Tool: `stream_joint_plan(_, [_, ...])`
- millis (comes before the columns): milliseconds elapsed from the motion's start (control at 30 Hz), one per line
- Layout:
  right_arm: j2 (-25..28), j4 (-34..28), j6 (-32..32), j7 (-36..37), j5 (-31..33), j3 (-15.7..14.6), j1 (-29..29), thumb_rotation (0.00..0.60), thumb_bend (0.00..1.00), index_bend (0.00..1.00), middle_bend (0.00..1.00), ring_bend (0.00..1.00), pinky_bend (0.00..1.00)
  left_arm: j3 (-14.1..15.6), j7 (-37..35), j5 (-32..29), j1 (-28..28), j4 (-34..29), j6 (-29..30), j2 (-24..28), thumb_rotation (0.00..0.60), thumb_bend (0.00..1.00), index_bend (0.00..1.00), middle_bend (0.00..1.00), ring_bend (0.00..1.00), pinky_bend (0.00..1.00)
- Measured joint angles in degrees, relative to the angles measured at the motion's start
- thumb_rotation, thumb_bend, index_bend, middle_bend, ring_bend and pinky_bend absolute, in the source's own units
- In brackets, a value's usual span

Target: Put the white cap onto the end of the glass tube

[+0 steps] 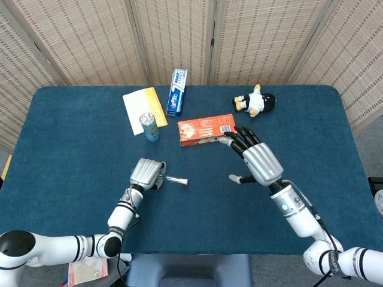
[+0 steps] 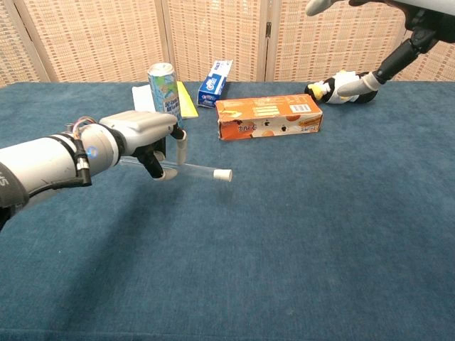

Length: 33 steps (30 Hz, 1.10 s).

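My left hand (image 1: pixel 147 173) (image 2: pixel 146 139) grips the glass tube (image 2: pixel 186 169) (image 1: pixel 172 179) low over the blue table, the tube lying roughly level and pointing to the right. The white cap (image 2: pixel 223 175) (image 1: pixel 184 180) sits on the tube's right end. My right hand (image 1: pixel 255 160) is open with fingers spread, well to the right of the tube and holding nothing; in the chest view only its fingers (image 2: pixel 359 83) show at the top right.
An orange box (image 1: pixel 206 130) (image 2: pixel 268 116) lies behind the tube. A drink can (image 1: pixel 149 127) (image 2: pixel 164 88), yellow and white paper (image 1: pixel 142 107), a toothpaste box (image 1: pixel 176 91) (image 2: pixel 214 83) and a penguin toy (image 1: pixel 255 101) (image 2: pixel 330 87) sit further back.
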Motion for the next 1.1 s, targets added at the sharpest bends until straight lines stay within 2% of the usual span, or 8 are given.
stream_joint_plan(200, [0.2, 1.0, 0.2, 1.3, 0.2, 0.1, -0.7, 0.6, 0.0, 0.16, 0.12, 0.0, 0.0, -0.5, 2.4, -1.7, -1.2, 3.3, -1.3, -2.9, 0.6, 0.36, 0.63, 1.0, 1.0, 1.0])
stream_joint_plan(433, [0.0, 1.9, 0.3, 2.7, -0.1, 0.3, -1.2, 0.6, 0.0, 0.16, 0.12, 0.0, 0.0, -0.6, 5.1, -4.4, -1.6, 2.8, -1.9, -2.8, 0.6, 0.36, 0.48, 1.0, 1.0, 1.0])
stream_joint_plan(500, [0.1, 1.9, 0.6, 2.9, -0.3, 0.3, -1.5, 0.6, 0.0, 0.16, 0.12, 0.0, 0.0, -0.6, 5.7, -5.2, -1.6, 2.0, -2.0, -2.4, 0.6, 0.36, 0.42, 1.0, 1.0, 1.0])
stream_joint_plan(800, [1.6, 0.7, 2.0, 2.5, -0.5, 0.3, -3.0, 0.6, 0.01, 0.16, 0.12, 0.0, 0.0, -0.9, 5.8, -6.4, -0.6, -4.0, -0.9, 1.7, 0.6, 0.36, 0.27, 1.0, 1.0, 1.0])
stream_joint_plan(933, [3.4, -0.2, 2.5, 1.3, 0.2, -0.3, -4.5, 0.6, 0.08, 0.16, 0.12, 0.0, 0.0, -1.1, 4.1, -5.1, 1.1, -9.4, 0.9, 5.5, 0.6, 0.36, 0.26, 0.96, 0.96, 1.0])
stream_joint_plan(967, [4.0, -0.4, 2.6, 1.0, 0.5, -0.5, -5.0, 0.6, 0.12, 0.16, 0.14, 0.01, 0.02, -1.1, 3.1, -4.2, 2.0, -11.5, 1.8, 7.2, 0.6, 0.36, 0.26, 0.94, 0.94, 1.0])
stream_joint_plan(1000, [4.7, -0.8, 2.7, 0.6, 0.8, -0.9, -5.6, 0.6, 0.19, 0.16, 0.19, 0.05, 0.09, -1.0, 2.2, -3.3, 2.8, -13.1, 2.7, 8.5, 0.6, 0.36, 0.28, 0.91, 0.91, 1.0])
stream_joint_plan(1100, [5.8, -1.2, 3.3, -0.2, 1.4, -1.7, -7.0, 0.6, 0.3, 0.19, 0.28, 0.14, 0.26, -0.4, -0.9, 0.6, 5.9, -16.9, 5.5, 12.8, 0.6, 0.36, 0.36, 0.83, 0.82, 1.0])
